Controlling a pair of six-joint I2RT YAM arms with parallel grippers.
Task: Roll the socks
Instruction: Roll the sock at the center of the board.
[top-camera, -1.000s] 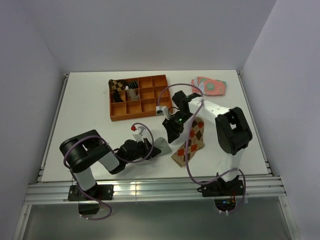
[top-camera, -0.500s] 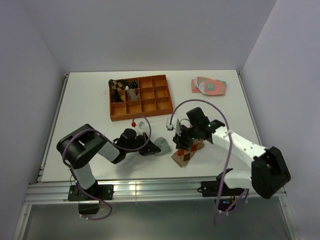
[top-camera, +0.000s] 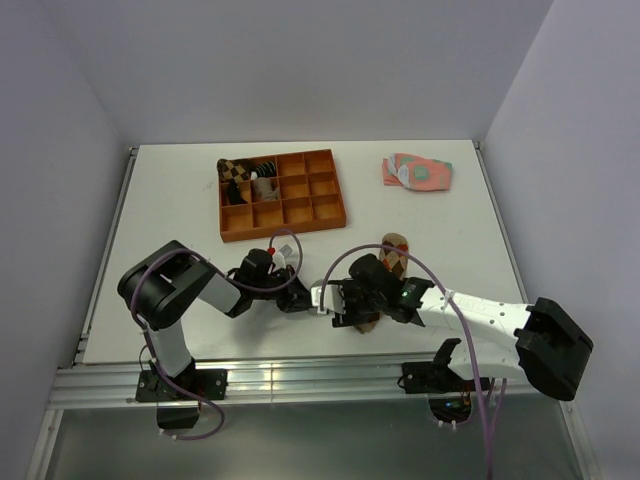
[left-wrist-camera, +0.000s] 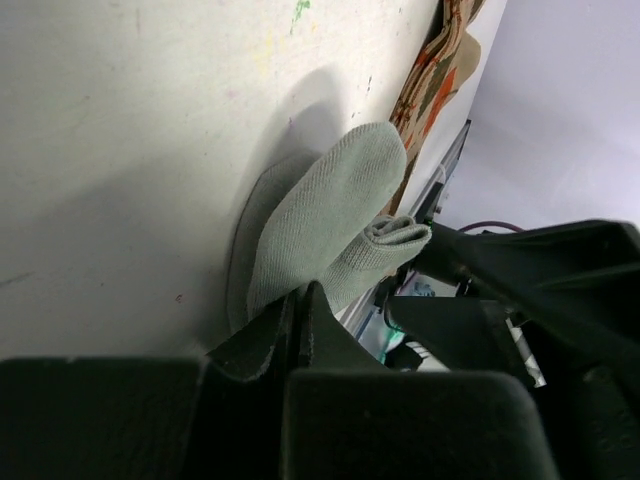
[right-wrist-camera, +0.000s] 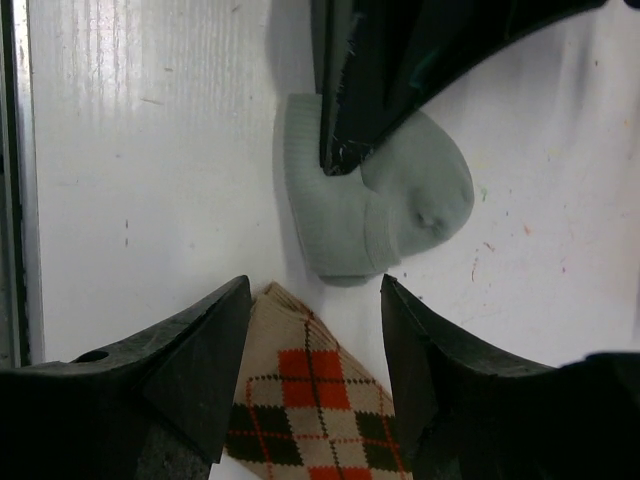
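**A:** What lies around the work area, from the left?

**B:** The white table (top-camera: 170, 220) carries an orange divider tray (top-camera: 285, 231) at the back, left of centre. Its left-hand compartments hold dark and checked fabric items, which I cannot identify from here. At the back right lies a pair of pink-and-green socks (top-camera: 418, 172), well apart from both arms.

**A:** Where are the two task socks?

**B:** They are near the front edge, at centre. The grey sock (right-wrist-camera: 380, 215) lies on the table, partly folded over on itself. The argyle sock (right-wrist-camera: 310, 400) lies just beside it to the right, with one end close to the grey fabric.

**A:** Does anything stand in the way?

**B:** Yes. Seen from above, the two grippers meet over the grey sock and hide nearly all of it. The right arm's wrist covers the middle of the argyle sock, so only its two ends show.

**A:** What is the jaw condition on the left?

**B:** The left gripper (left-wrist-camera: 300, 298) is clamped on the edge of the grey sock. Its fingers are nearly together with fabric pinched between them.

**A:** And on the right?

**B:** The right gripper (right-wrist-camera: 312, 300) has its jaws spread wide and grasps nothing. Its fingers straddle the near end of the argyle sock. I cannot tell whether they touch it.
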